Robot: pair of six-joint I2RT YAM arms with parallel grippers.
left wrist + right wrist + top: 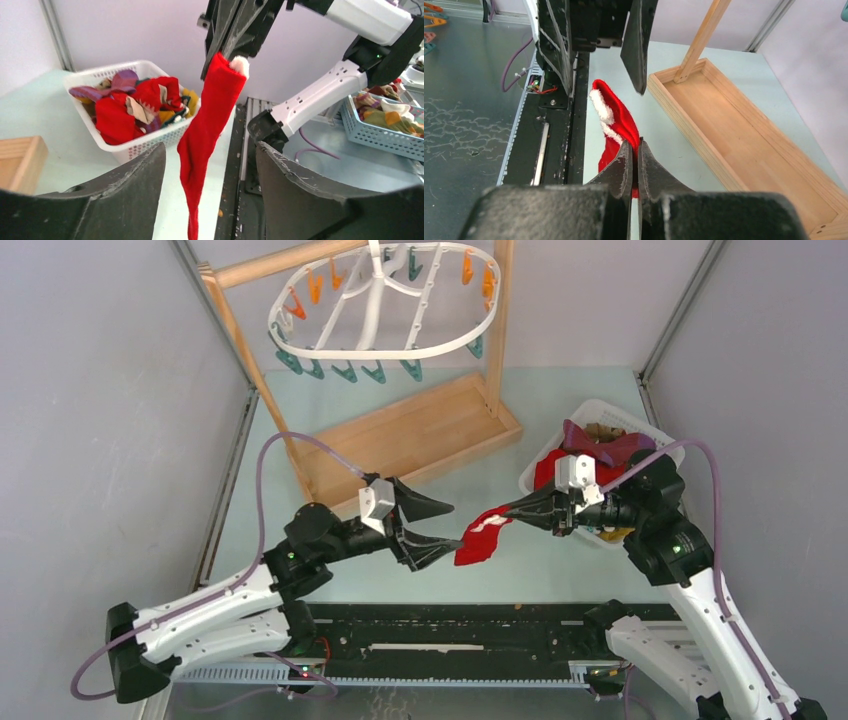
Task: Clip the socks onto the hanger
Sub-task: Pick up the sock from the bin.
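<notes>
My right gripper [512,510] is shut on a red sock with white trim [482,538] and holds it hanging above the table. The sock also shows in the left wrist view [205,135] and in the right wrist view [616,120]. My left gripper [445,528] is open, its jaws wide apart on either side of the hanging sock without touching it. More socks [585,455] lie in a white basket [640,428] at the right. The white oval hanger [385,305] with orange and teal clothespins hangs at the back on a wooden stand.
The wooden stand's tray base [420,435] lies in the table's middle, its posts [498,320] rising behind. A black rail [450,630] runs along the near edge. A blue basket of socks [387,122] sits off the table in the left wrist view.
</notes>
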